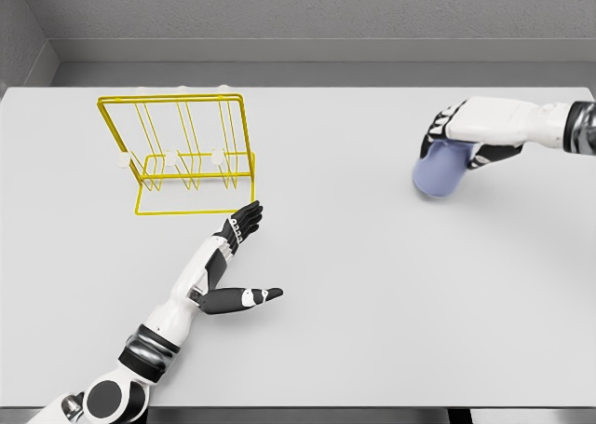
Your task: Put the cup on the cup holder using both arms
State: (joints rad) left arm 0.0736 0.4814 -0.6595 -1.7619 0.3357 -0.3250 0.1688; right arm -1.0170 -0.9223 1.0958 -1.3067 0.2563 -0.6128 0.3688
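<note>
A pale blue cup (440, 170) is at the right side of the white table, tilted, with my right hand (463, 137) wrapped over its top. The right arm enters from the right edge. A yellow wire cup holder (179, 151) with white-tipped pegs stands at the back left of the table. My left hand (244, 247) hovers just in front of the holder's right corner, fingers straight and thumb spread, holding nothing. Its arm rises from the lower left corner.
The white table (372, 303) spans the view, its front edge at the bottom. A grey wall runs behind its far edge. About 200 pixels of bare tabletop separate the cup from the holder.
</note>
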